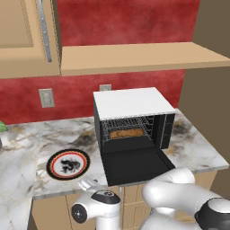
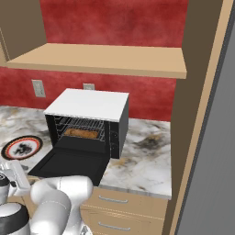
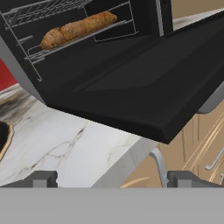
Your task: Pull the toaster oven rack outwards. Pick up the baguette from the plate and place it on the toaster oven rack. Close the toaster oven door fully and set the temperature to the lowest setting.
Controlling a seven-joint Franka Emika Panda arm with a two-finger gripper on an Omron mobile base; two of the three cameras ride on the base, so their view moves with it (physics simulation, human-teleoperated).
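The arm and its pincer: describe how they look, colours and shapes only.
The arm is built of glossy white, rounded, tube-like segments with dark grey to black joint caps, one cap ringed in white. No cables show, but small light markings show on the dark joint caps. In the hand view the pincer shows two small, blocky dark grey finger tips standing wide apart.

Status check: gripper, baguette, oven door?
Gripper open, empty, low off the counter edge. Baguette on rack inside oven. Door down, fully open. Plate bare. Nothing blocking door.

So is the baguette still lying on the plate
No, the baguette lies on the toaster oven rack inside the open oven, and the plate on the counter is bare.
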